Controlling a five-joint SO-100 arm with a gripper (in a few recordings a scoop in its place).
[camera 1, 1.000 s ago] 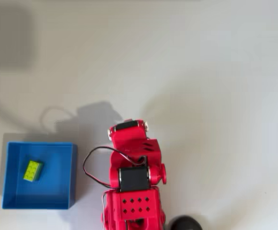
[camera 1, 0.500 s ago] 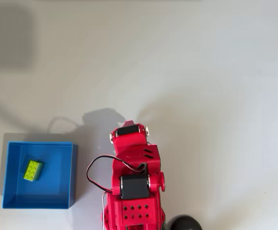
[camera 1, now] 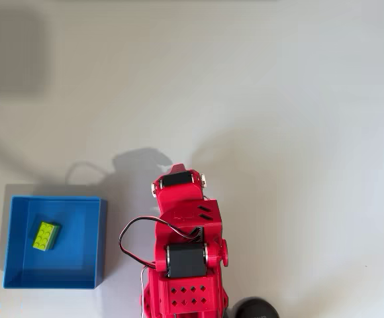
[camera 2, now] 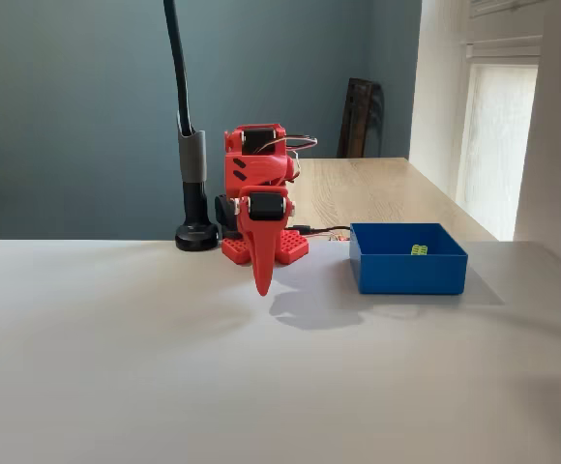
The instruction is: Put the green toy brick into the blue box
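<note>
One green toy brick (camera 1: 46,236) lies inside the blue box (camera 1: 20,271), task seemingly done, while the gripper (camera 2: 260,286), pressed together and empty, has folded back beside that box.

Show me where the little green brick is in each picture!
Overhead view: the small lime-green plastic toy brick with round studs lies inside the square, shallow, bright blue plastic box at lower left, near its left wall.
Fixed view: a sliver of the brick peeks over the box's front wall, right of centre.
Shared landmark: the red robot arm beside the box.
</note>
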